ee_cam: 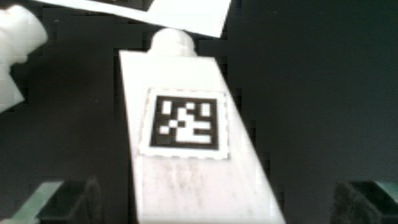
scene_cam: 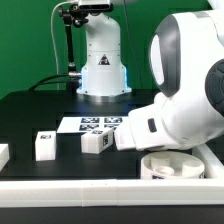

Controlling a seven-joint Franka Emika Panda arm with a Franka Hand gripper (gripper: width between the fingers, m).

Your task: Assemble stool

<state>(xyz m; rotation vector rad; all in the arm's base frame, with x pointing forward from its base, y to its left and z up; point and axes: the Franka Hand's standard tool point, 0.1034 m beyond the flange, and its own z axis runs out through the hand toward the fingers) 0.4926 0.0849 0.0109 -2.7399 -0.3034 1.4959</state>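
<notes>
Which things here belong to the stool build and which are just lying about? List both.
Stool build: round seat; leg block between the open fingers; second leg block to the exterior view's left.
Lying about: marker board; white border rail.

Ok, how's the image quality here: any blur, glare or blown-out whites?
Exterior view: the arm's near link looms large and soft, and the base glows bluish-white. Wrist view: the leg block is soft, its tag readable; the fingers sit in dark shadow.
</notes>
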